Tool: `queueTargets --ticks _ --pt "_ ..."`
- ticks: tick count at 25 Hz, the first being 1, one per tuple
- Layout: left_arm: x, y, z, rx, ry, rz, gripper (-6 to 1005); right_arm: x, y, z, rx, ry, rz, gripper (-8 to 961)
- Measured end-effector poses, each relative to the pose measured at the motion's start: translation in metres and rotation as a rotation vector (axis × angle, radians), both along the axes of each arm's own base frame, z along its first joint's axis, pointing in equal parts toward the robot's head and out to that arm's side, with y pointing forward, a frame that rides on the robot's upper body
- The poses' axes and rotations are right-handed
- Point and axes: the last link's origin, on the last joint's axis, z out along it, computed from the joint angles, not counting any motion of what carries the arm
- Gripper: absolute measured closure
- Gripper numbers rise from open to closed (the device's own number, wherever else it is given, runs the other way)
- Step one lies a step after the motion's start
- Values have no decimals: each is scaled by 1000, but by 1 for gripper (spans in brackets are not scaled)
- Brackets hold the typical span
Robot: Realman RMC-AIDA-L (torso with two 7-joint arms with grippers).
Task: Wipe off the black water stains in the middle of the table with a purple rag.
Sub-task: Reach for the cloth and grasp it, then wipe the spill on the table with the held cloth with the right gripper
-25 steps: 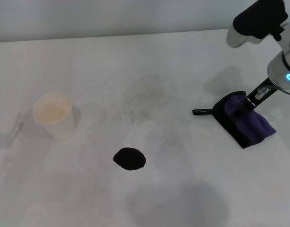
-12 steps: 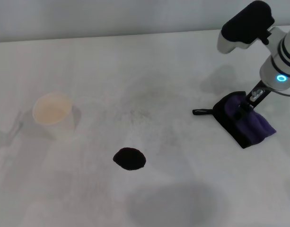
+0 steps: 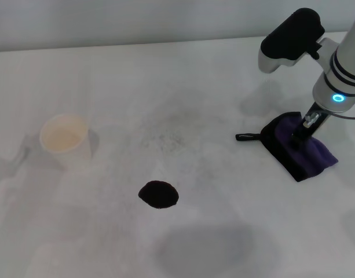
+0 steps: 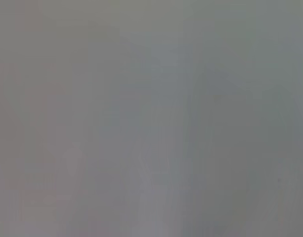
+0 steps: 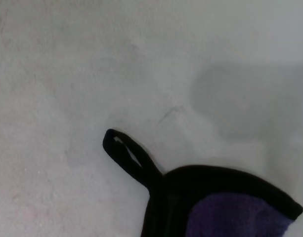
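Where the white table (image 3: 183, 75) fills the head view, its far edge runs across the top, and broad bare surface lies between the things on it. The right arm — the largest thing over it — reaches in from the right edge of the view, its right gripper (image 3: 299, 134) down on the purple rag (image 3: 299, 152); the jaws are pressed into the cloth, but whether they have closed on it I cannot tell. The rag lies folded on the right side of the table, well apart from everything else, its black edging toward the middle and its short black loop (image 5: 129, 155) lying flat on the table, pointing toward the centre. A paper cup (image 3: 65, 139) stands upright on the left side, well clear of the rag. The black water stains (image 3: 158, 194) — one small glossy oval — sit near the middle, toward the near side, between cup and rag, with open table all round. The left wrist view shows only flat grey, and the left gripper is not seen.
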Motion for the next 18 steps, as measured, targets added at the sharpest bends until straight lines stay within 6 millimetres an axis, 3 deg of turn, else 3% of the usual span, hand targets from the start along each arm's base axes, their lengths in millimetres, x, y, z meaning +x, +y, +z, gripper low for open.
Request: queueTargets --ticks 10,13,18 --pt "-2 0 -1 1 -5 16 114 -2 -1 -8 -39 -46 52 645" --pt "-4 0 -1 -2 -3 25 115 -4 -1 -13 -54 -61 77 859" --pt "-4 0 -1 -2 -3 28 115 -12 0 -19 -73 -55 108 870"
